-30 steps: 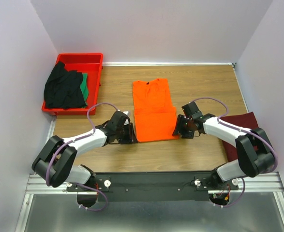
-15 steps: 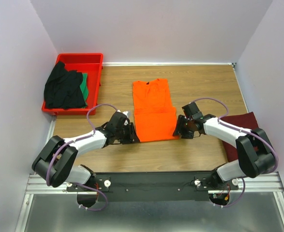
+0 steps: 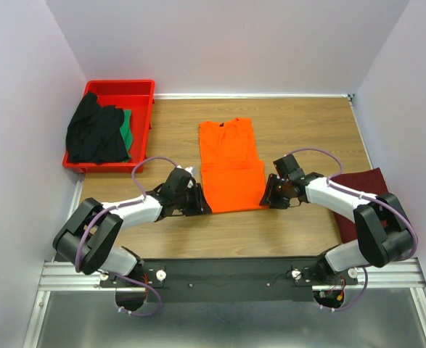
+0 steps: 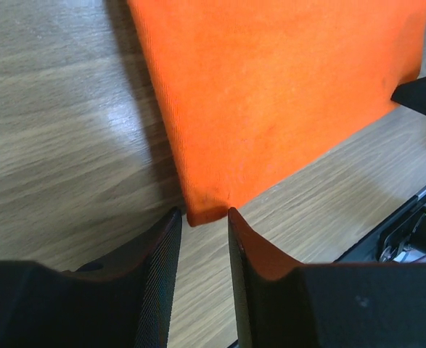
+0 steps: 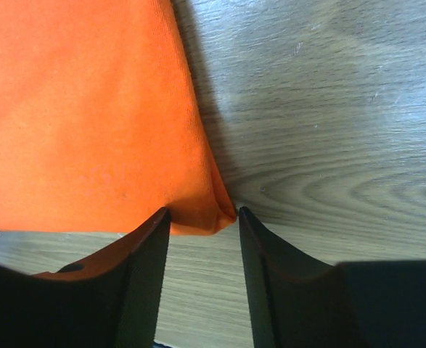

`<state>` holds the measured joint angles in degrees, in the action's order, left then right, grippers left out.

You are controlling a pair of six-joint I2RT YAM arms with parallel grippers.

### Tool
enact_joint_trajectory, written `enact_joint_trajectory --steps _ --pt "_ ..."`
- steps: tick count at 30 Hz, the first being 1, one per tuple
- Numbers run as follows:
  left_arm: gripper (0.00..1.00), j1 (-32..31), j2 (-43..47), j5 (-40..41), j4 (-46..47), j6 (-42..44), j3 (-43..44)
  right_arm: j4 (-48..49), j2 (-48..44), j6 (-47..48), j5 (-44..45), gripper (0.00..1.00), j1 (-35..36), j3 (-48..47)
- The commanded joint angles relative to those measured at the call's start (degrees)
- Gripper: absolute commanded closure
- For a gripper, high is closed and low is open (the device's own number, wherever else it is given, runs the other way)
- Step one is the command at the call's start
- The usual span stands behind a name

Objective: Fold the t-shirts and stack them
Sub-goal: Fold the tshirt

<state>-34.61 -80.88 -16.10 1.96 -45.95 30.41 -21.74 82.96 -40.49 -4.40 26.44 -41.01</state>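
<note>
Wooden table (image 3: 300,123), seen from above. I find the folded orange shirt (image 3: 228,156) lying between my two pincers, and the maroon shirt (image 3: 369,177) beyond the right one. The left pincer (image 3: 201,205) and right pincer (image 3: 266,197) each stand open astride a near corner (cloth between the fingers, unclamped).

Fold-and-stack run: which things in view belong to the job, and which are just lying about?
Job:
- orange t-shirt, partly folded
- maroon t-shirt, right edge
- black t-shirt, in the bin
- green t-shirt, under the black one

Lying about:
- red tray
- table
</note>
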Motion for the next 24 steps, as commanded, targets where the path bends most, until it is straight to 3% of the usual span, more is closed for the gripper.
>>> enact_joint_trajectory --steps 1,12,22,24 --pt "0.60 -0.02 -1.65 -0.34 1.21 -0.45 -1.06 -0.06 1.33 -0.20 -1.66 0.51 0.02 1.55" --pt "0.71 -0.02 -4.02 -1.04 1.74 -0.19 0.08 0.64 1.95 -0.20 -2.80 0.59 -0.07 1.11" --pt "1.00 -0.02 -2.97 -1.30 -1.25 1.48 2.89 0.38 1.07 0.76 -3.51 0.85 -0.07 -0.47" --pt "1.00 -0.02 -2.36 -1.57 -2.13 2.09 3.07 0.38 0.28 1.03 -4.12 0.93 -0.07 -0.12"
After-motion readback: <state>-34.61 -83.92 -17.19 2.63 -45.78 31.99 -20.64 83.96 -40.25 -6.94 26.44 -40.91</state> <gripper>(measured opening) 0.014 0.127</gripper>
